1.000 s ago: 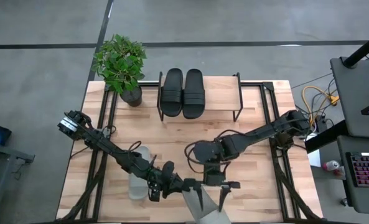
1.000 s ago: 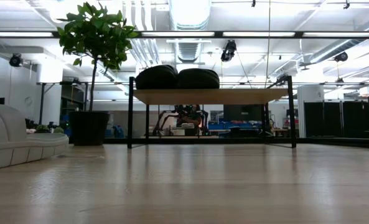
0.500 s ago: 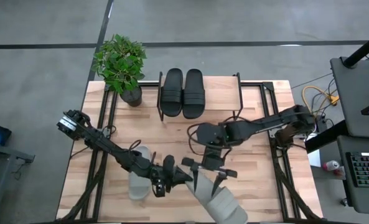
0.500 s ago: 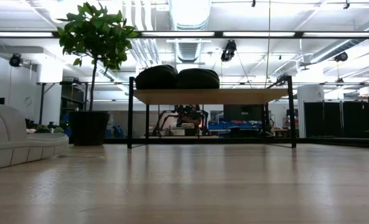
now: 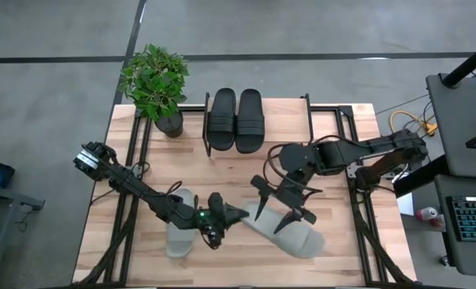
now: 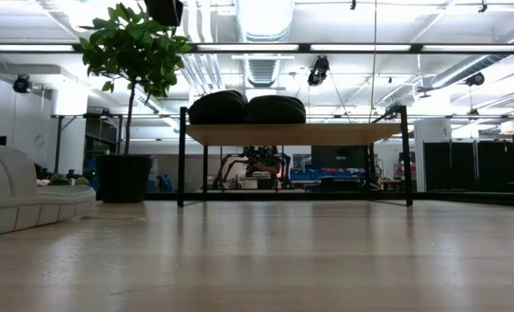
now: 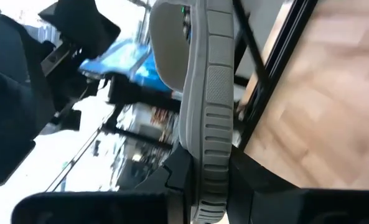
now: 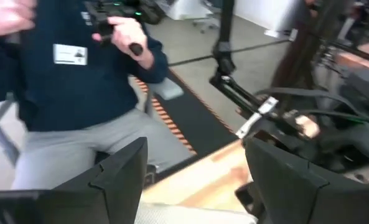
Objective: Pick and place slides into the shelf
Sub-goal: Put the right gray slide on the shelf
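A big wooden table (image 5: 334, 257) stands on a grey floor, and behind it is a bright room with long lights on the ceiling. A potted plant (image 5: 156, 84) sits at the upper left of the table in the high view.

The shelf (image 5: 286, 120) is at the top middle of the table. Two black slides (image 5: 236, 120) lie side by side on its left half. In the low view they show as two dark humps on top of the plank.

One grey slide (image 5: 176, 233) lies flat on the table at the lower left. The other grey slide (image 5: 290, 234) is at the lower middle, and it is tilted.

The left gripper (image 5: 221, 221) is at the lower middle, between the two grey slides. Its fingers are squeezed tight on the edge of the tilted grey slide. In the left wrist view the ribbed side of that slide runs up between the dark fingers.

The right gripper (image 5: 282, 207) hangs just above the same slide, right of the left gripper. Its fingers (image 8: 119, 177) are spread wide with nothing between them.

In the right wrist view, a person (image 8: 72, 93) in a dark blue top and grey trousers is beyond the table edge.
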Available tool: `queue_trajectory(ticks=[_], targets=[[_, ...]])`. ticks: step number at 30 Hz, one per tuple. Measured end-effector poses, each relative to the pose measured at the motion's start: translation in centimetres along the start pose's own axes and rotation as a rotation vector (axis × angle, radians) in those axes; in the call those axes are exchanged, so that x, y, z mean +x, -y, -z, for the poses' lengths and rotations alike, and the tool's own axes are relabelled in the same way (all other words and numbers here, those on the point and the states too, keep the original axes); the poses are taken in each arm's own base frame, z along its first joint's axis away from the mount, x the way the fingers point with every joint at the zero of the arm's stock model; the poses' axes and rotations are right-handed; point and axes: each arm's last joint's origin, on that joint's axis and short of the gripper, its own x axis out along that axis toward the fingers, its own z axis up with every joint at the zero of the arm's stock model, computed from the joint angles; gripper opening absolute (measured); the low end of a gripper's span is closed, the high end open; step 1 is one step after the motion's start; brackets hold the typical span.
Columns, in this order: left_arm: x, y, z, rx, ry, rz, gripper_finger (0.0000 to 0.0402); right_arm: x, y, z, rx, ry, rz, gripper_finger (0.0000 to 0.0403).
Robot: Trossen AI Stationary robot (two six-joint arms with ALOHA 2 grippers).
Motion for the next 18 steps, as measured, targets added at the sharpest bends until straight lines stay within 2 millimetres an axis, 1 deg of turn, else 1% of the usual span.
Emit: queue_trajectory(ticks=[3,6,10,14,18], targets=[[0.0,-0.2,0.1,0.021,-0.080,-0.029,0.0036,-0.2,-0.1,0.3,0.030,-0.027,0.045,0.0267],[0.0,-0.4,0.3,0.041,-0.173,-0.062,0.0035,-0.6,-0.2,0.5,0.043,-0.073,0.131,0.0265],[0.0,-0.5,0.6,0.066,-0.254,-0.081,0.0035,-1.0,-0.3,0.6,0.059,-0.128,0.220,0.0261],[0.0,-0.6,0.8,0.075,-0.327,-0.101,0.0035,-1.7,-0.4,0.2,0.059,-0.150,0.318,0.0261],[-0.1,-0.7,1.1,0.110,-0.444,-0.127,0.0035,-2.2,-0.4,0.2,0.066,-0.194,0.422,0.0263]])
